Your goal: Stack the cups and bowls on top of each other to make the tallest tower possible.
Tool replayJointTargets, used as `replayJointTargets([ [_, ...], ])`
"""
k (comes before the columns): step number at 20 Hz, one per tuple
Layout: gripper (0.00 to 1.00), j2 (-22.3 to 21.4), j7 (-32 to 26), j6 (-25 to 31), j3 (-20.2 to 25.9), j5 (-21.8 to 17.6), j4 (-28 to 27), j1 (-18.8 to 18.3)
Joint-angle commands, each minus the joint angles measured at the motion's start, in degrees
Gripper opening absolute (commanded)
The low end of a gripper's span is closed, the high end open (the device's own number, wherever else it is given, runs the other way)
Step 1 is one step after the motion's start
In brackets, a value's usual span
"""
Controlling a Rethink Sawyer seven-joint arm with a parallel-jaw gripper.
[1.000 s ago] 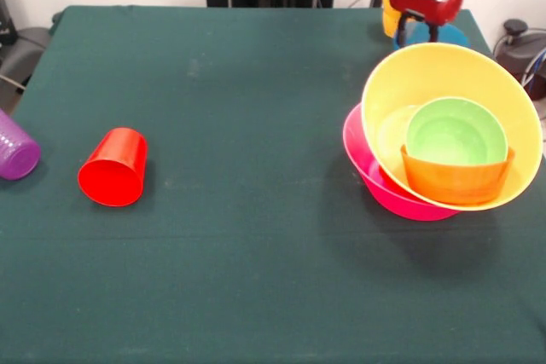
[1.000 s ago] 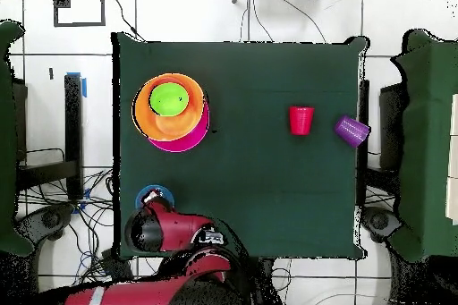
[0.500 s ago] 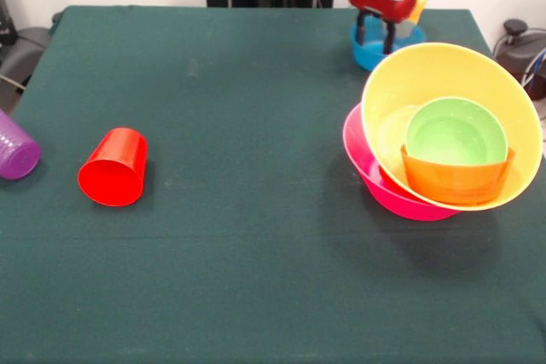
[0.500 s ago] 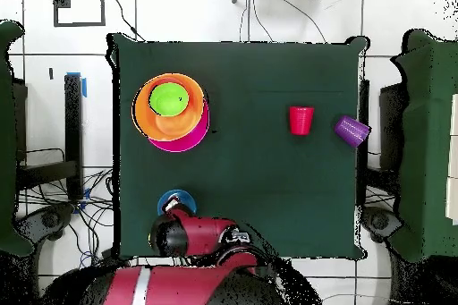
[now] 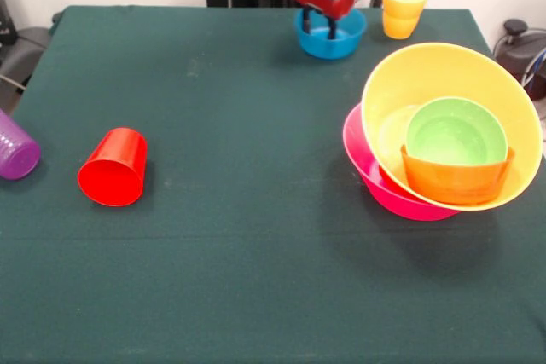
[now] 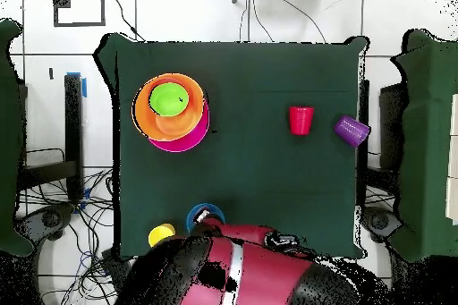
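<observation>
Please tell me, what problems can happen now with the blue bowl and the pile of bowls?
1. The gripper sits with its fingers inside the small blue bowl, close to the table's far edge; a rim hold could slip.
2. The tower leans, its large yellow-orange bowl tilted in the pink bowl; adding weight may tip it.
3. The yellow cup stands beside the blue bowl and might get knocked.

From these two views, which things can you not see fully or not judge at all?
- End effector: front view, the top edge cuts the arm; whether it grips the blue bowl is unclear. Overhead, the arm covers it.
- Purple cup: front view, cut by the left edge.
- Pink bowl: mostly hidden by the yellow-orange bowl.
- Bowl between the orange bowl and the yellow-orange one: only a pale sliver shows.
</observation>
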Motion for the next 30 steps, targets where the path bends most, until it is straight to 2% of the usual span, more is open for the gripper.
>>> replayJointTargets([
  [1, 1.0, 5.02, -10.72, 8.54, 3.13, -9.87, -11.76, -7.82],
  [7, 1.0, 5.97, -10.95, 10.97, 5.32, -15.81, -16.71, -12.25],
  [11, 1.0, 5.0, -10.27, 12.81, 7.63, -17.8, -18.21, -13.43],
  [14, 1.0, 4.32, -8.96, 13.36, 8.17, -18.58, -18.79, -12.96],
  [23, 1.0, 1.14, -8.39, 17.44, 9.62, -20.11, -19.43, -12.34],
  [30, 1.0, -2.28, -3.42, 16.01, 11.17, -17.36, -15.28, -12.0],
])
